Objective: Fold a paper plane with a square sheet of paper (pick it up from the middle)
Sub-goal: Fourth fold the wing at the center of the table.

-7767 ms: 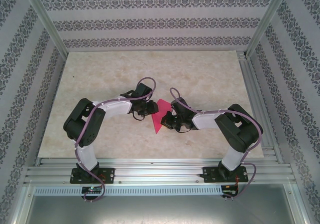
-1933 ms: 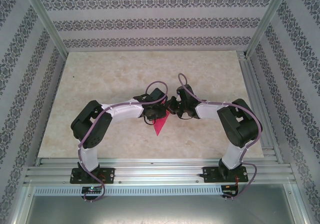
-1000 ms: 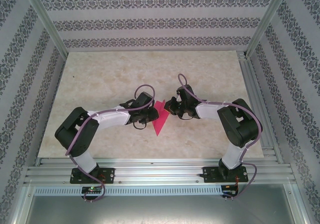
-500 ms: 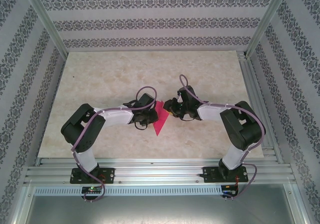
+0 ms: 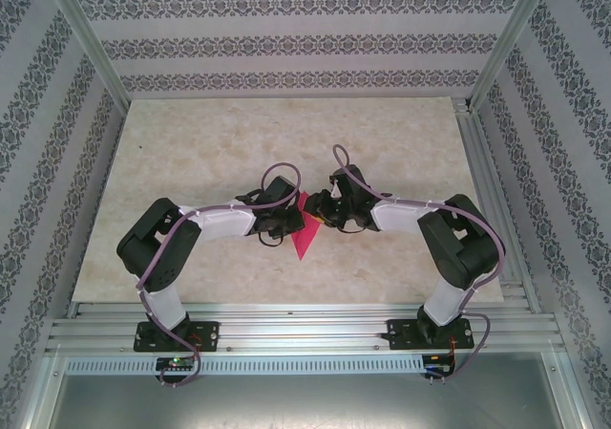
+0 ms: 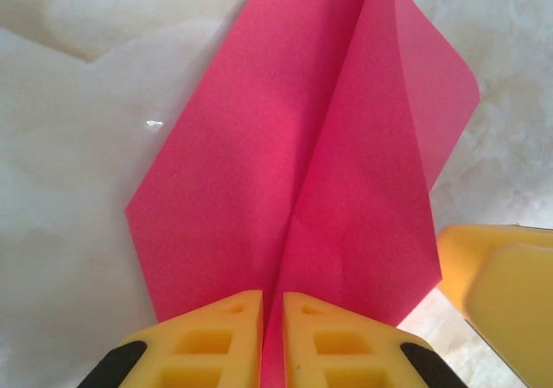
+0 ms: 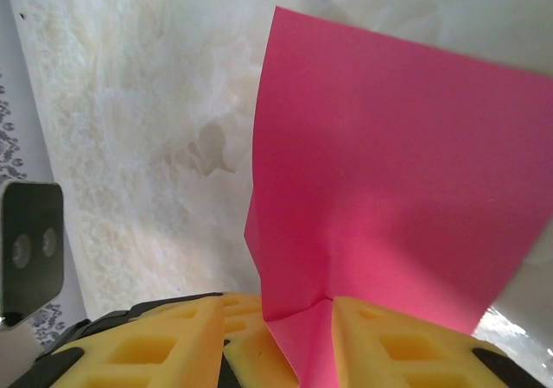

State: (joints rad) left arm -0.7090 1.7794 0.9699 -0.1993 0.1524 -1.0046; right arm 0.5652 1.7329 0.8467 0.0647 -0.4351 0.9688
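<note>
The square sheet of paper (image 5: 304, 240), magenta-red and folded into a pointed shape with a centre crease, is at the middle of the table between both grippers. My left gripper (image 5: 294, 221) is shut on it. In the left wrist view its yellow fingertips (image 6: 233, 319) pinch the paper (image 6: 285, 146) along the crease, and a yellow finger of the right gripper (image 6: 497, 284) shows at the right. My right gripper (image 5: 318, 215) is open. In the right wrist view its jaws (image 7: 298, 306) stand apart, with the paper's (image 7: 389, 189) folded edge rising between them.
The marble-patterned tabletop (image 5: 191, 161) has free room to the left, right and back. Aluminium rails (image 5: 305, 329) run along the near edge, by the arm bases. Patterned walls enclose the other three sides.
The right gripper has opened its jaws around the paper's edge and shifted slightly back. The left gripper has tightened on the paper, and its arm has drawn in a little.
</note>
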